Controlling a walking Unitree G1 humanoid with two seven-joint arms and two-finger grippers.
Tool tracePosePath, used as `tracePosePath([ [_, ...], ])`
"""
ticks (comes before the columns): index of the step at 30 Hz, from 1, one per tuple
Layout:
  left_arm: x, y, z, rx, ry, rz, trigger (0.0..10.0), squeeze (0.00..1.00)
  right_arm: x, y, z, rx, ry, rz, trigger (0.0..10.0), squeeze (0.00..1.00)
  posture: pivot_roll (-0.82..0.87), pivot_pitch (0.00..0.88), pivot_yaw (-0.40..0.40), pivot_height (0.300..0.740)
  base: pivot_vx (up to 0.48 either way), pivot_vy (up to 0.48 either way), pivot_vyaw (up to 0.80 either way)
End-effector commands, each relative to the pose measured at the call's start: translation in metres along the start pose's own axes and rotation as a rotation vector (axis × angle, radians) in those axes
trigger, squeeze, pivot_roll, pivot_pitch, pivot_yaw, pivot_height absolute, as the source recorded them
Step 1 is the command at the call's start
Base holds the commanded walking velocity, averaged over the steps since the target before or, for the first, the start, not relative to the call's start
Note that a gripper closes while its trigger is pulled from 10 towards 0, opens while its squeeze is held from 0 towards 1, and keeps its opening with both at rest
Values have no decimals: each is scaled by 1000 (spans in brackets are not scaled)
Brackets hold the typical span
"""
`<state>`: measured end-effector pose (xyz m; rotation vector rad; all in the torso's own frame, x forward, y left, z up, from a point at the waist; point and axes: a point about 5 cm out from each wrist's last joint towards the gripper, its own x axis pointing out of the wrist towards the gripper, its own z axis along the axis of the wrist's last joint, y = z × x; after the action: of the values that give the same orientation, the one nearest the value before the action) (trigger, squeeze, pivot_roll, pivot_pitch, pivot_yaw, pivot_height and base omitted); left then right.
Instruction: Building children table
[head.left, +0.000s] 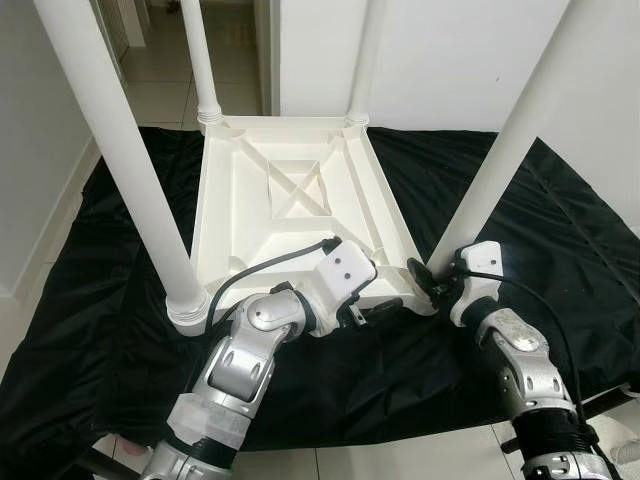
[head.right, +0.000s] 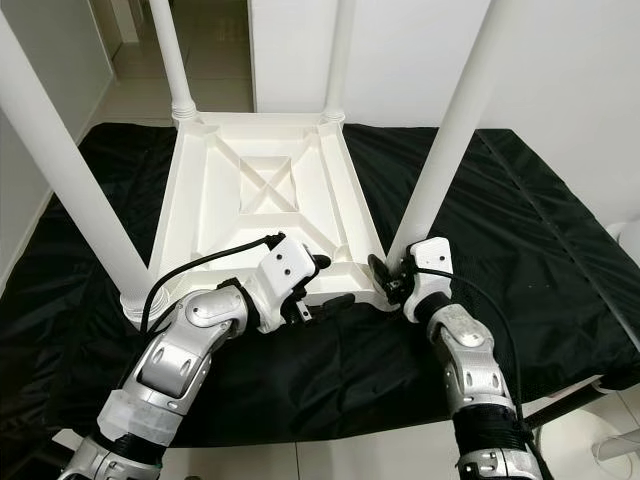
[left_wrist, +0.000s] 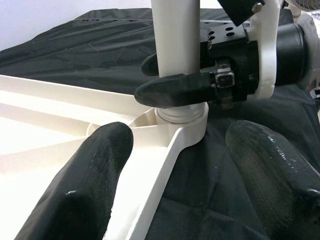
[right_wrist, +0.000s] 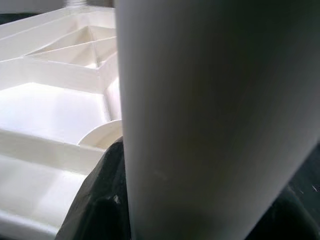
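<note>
Cloth (head.left: 90, 330): black sheet spread over a raised work table, lying under the tabletop; judged to be there to protect both surfaces during assembly.

Tabletop (head.left: 300, 200): white plastic children's table, lying upside down on the cloth with its ribbed underside facing up, so the corner sockets can be reached from above.

Legs: four white legs stand up from the tabletop's corners. Far-left leg (head.left: 198, 60) and far-right leg (head.left: 365, 60) stand at the corners away from the robot. Near-left leg (head.left: 120, 150) stands in its collar at the tabletop's near-left corner. Near-right leg (head.left: 520, 130) rises from the near-right corner and leans outward in the head view.

Right pincer (head.left: 432, 278): at the tabletop's near-right corner, clamped on the near-right leg just above its socket; the left wrist view shows one black finger (left_wrist: 172, 92) wrapped across the leg's base. Judged to be holding the leg low so it can be turned or pressed home.

Left pincer (head.left: 372, 312): at the tabletop's near edge, just beside the near-right corner; fingers apart, one above the tabletop's underside, the other over the cloth, straddling the edge rib. Judged to be steadying the tabletop against the other arm's effort; contact cannot be confirmed.

Stage: all four legs in place; last leg appears to be in seating. Seating depth cannot be told.
</note>
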<state>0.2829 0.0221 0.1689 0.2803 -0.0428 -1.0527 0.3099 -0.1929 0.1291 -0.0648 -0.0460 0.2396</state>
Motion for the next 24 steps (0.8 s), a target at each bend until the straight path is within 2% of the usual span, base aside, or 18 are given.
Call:
tracePosePath([
  [1, 3, 6, -2, 5, 11, 128, 10000, 0, -3, -1, -3, 20, 18, -111, 10000, 0, -59, 0, -32, 740, 0, 0, 0],
  [5, 2, 9, -6, 7, 34, 152, 10000, 0, -6, 7, -6, 66, 28, -253, 10000, 0, -56, 0, -30, 740, 0, 0, 0],
  [6, 2, 9, -6, 7, 34, 152, 10000, 0, -6, 7, -6, 66, 28, -253, 10000, 0, -56, 0, -30, 740, 0, 0, 0],
  [8, -1, 11, -10, 5, 47, 168, 10000, 0, -10, 18, -8, 106, 37, -331, 10000, 0, -56, 0, -30, 740, 0, 0, 0],
  [9, -1, 11, -10, 5, 47, 168, 10000, 0, -10, 18, -8, 106, 37, -331, 10000, 0, -56, 0, -30, 740, 0, 0, 0],
  [12, 0, 12, -10, -2, 45, 189, 10000, 0, -10, 39, -7, 139, 43, -490, 10000, 0, -54, 0, -31, 740, 0, 0, 0],
  [14, 1, 12, -9, -4, 44, 193, 10000, 0, -10, 43, -7, 147, 48, -522, 10000, 0, -52, 0, -34, 740, 0, 0, 0],
  [15, 1, 14, -9, -9, 41, 210, 10000, 0, -6, 53, -5, 168, 46, -572, 10000, 0, -47, 0, -38, 740, 0, 0, 0],
  [19, 0, 15, -9, -10, 40, 218, 10000, 0, -4, 59, -1, 171, 35, -569, 10000, 0, -43, 0, -41, 740, 0, 0, 0],
  [24, -2, 15, -11, -8, 45, 224, 10000, 0, -8, 52, 0, 173, 19, -536, 10000, 0, -36, 0, -47, 740, 0, 0, 0],
])
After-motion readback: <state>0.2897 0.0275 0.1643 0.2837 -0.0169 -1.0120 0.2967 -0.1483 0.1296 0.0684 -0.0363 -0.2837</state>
